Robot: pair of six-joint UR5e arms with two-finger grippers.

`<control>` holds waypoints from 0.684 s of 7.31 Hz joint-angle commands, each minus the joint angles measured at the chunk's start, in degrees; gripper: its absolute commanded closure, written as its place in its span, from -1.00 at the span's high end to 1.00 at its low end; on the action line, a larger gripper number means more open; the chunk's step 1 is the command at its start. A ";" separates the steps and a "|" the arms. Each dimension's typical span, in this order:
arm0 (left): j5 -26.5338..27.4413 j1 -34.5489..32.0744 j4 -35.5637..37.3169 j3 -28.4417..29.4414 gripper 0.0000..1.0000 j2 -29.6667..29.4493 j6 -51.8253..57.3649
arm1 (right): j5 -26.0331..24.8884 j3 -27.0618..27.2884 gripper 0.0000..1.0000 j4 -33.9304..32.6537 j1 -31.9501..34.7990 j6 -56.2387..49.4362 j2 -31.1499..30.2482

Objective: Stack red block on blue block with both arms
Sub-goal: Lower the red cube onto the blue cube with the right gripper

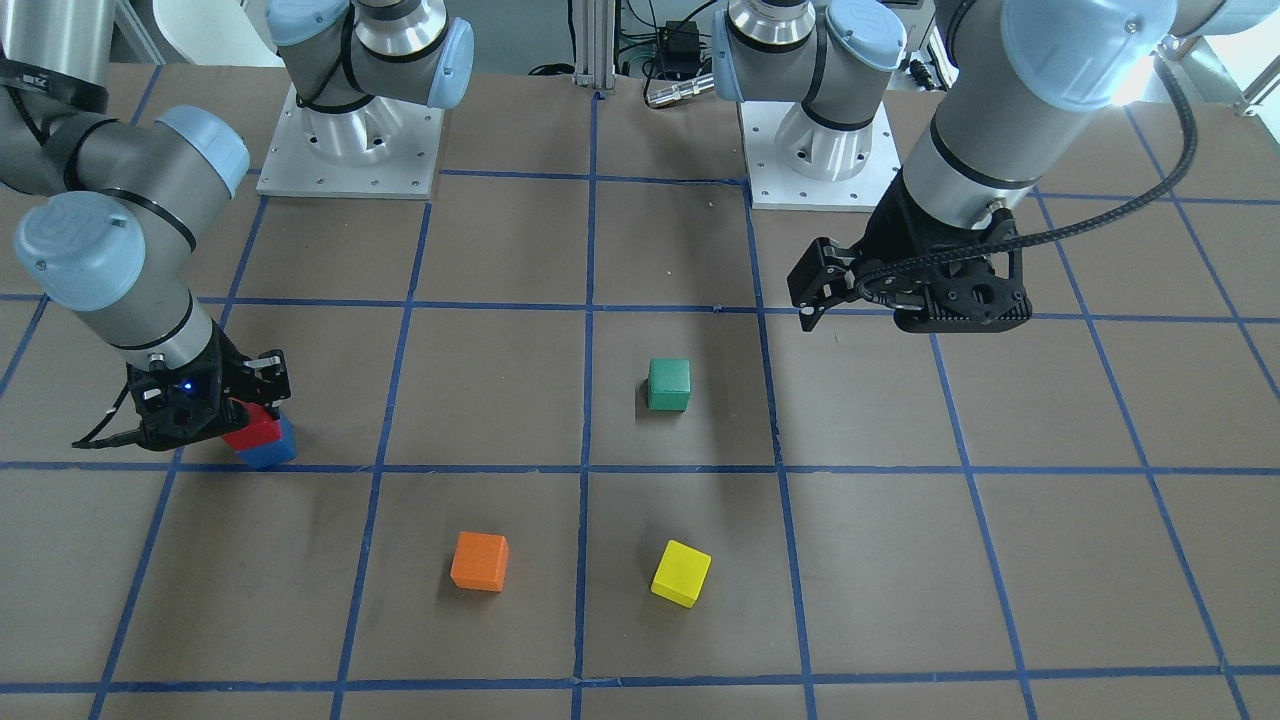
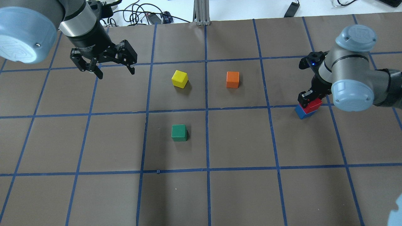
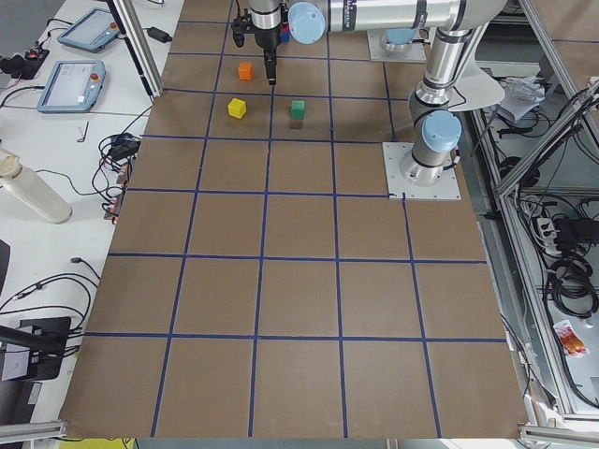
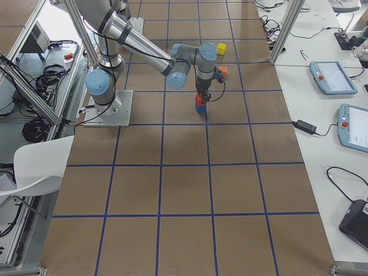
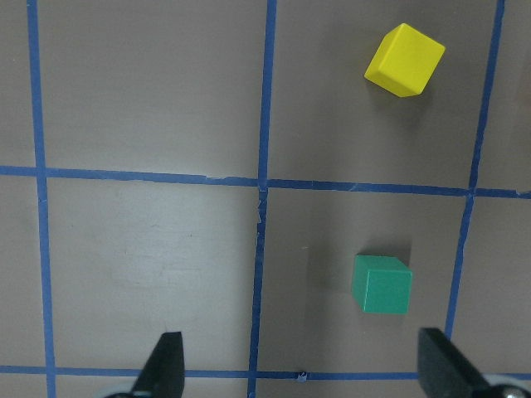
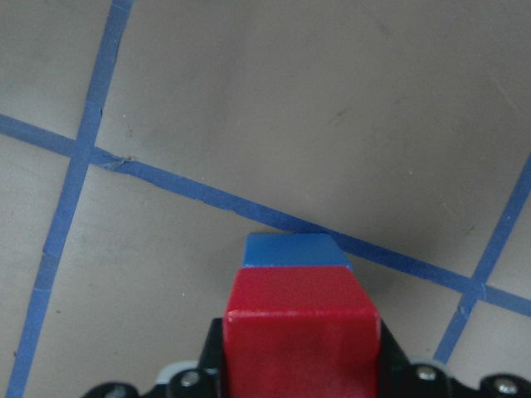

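Note:
The red block (image 1: 255, 428) sits on top of the blue block (image 1: 272, 452) on the brown table, slightly offset. The stack also shows in the overhead view, red block (image 2: 313, 105) over blue block (image 2: 301, 112), and in the right wrist view, red block (image 6: 303, 327) over blue block (image 6: 294, 250). My right gripper (image 2: 309, 101) is shut on the red block, its fingers on either side. My left gripper (image 2: 116, 74) is open and empty, hovering above the table far from the stack, near the yellow cube.
A green cube (image 2: 179, 132), a yellow cube (image 2: 179, 78) and an orange cube (image 2: 232, 79) lie apart in the middle of the table. The green cube (image 5: 382, 284) and yellow cube (image 5: 404, 60) lie below my left gripper. The arm bases (image 1: 350, 150) stand at the robot's edge.

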 commanded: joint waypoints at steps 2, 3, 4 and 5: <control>-0.05 0.00 0.00 0.00 1.00 0.09 0.00 | 0.14 -0.05 -0.55 -0.34 -0.04 -0.01 0.16; -0.05 0.00 0.09 0.09 1.00 0.09 0.00 | 0.15 0.12 0.00 -0.34 -0.04 -0.01 0.25; -0.05 0.00 0.09 0.09 1.00 0.09 0.00 | 0.15 0.12 0.38 -0.34 -0.04 0.08 0.42; -0.05 0.00 0.09 0.09 1.00 0.00 0.00 | -0.03 -0.05 0.99 -0.34 -0.04 0.08 0.77</control>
